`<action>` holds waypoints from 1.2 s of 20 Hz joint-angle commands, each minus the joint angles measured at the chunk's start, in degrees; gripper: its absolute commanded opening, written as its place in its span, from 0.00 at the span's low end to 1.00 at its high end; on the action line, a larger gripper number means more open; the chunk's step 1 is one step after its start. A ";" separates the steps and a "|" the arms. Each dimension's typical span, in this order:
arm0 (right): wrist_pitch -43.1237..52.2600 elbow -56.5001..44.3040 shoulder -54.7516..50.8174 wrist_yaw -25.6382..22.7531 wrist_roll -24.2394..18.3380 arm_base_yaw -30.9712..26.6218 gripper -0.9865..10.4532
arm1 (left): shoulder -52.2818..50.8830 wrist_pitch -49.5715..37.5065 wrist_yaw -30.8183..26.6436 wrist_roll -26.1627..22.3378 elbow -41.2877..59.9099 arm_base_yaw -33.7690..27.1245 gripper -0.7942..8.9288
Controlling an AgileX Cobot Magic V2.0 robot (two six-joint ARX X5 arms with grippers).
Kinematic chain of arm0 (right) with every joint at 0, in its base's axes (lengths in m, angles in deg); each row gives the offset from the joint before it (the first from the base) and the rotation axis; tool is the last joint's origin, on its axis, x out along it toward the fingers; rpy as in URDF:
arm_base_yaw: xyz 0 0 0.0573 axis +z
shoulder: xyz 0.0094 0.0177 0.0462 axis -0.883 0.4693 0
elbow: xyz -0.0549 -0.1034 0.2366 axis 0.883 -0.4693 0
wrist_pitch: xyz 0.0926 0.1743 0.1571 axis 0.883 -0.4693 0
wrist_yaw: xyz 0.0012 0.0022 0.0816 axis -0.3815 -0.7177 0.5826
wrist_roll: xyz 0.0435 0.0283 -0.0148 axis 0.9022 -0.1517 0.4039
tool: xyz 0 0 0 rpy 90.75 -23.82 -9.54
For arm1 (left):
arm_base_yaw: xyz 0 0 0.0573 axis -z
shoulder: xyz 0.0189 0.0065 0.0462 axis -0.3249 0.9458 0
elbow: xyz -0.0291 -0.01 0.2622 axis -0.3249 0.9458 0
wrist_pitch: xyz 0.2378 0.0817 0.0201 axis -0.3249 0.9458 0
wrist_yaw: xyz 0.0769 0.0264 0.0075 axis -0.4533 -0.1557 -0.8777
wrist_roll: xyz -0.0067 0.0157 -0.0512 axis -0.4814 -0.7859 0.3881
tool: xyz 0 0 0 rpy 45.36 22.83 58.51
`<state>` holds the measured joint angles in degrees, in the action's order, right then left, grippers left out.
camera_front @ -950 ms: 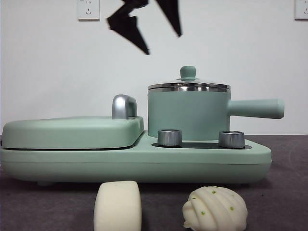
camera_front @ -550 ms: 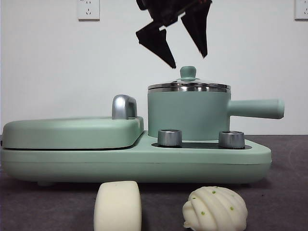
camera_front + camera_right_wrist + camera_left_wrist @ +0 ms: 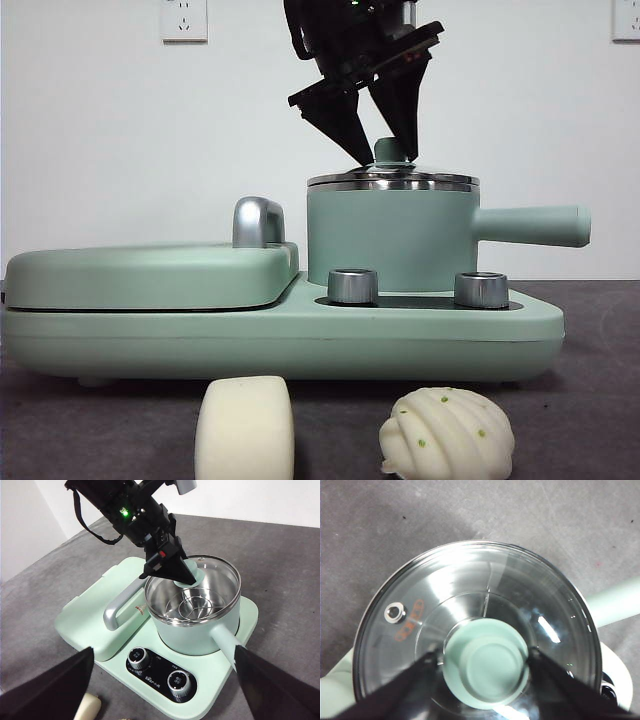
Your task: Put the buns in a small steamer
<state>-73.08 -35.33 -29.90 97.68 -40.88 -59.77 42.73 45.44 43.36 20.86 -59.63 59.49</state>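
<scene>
The left gripper [image 3: 378, 150] hung over the small steamer [image 3: 392, 238], its two black fingers [image 3: 407, 685] spread wide, one on each side of the green knob [image 3: 486, 662] of the glass lid [image 3: 470, 590]. Whether the tips touched the knob could not be told; the knob sat between them, ungrasped. The lid rested on the steamer's steel rim, and a wire rack [image 3: 196, 605] showed through the glass. The steamer's long handle [image 3: 530, 224] pointed right.

The right gripper [image 3: 160, 690] waited high on the near side, fingers released and wide apart, holding nothing.

The steamer stood on the right half of a mint green cooker base [image 3: 440, 330], behind two steel dials [image 3: 352, 285]; the flat lidded griddle [image 3: 150, 272] with its steel handle [image 3: 257, 221] filled the left half. Both buns lay on the counter [image 3: 580, 420] just in front of the base, well below and nearer than the left fingers: the plain bun [image 3: 245, 428] to the left, the pleated bun [image 3: 447, 433] with green specks to its right, apart from each other.

The counter was dark grey and matte. Behind it rose a white wall with a socket [image 3: 184, 19] at top left.
</scene>
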 commanded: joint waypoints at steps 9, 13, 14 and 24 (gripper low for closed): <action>0.55 0.92 0.22 0.02 0.55 0.22 0.48 | 1.49 0.61 -2.34 -1.40 -3.04 0.59 0.20; 0.57 0.92 0.22 0.04 0.66 0.22 0.48 | 1.38 4.57 -2.34 -1.40 -8.83 0.57 0.20; 0.61 0.92 0.22 0.04 1.51 0.22 0.48 | 1.38 5.92 -2.56 -1.36 -10.58 0.39 0.20; 0.20 2.84 7.85 5.09 10.32 10.40 0.48 | -3.30 11.26 -2.56 -1.20 -14.93 -6.38 0.20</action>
<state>-73.19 -33.65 -22.56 102.47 -32.49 -49.93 40.61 57.51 40.76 19.66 -72.06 52.98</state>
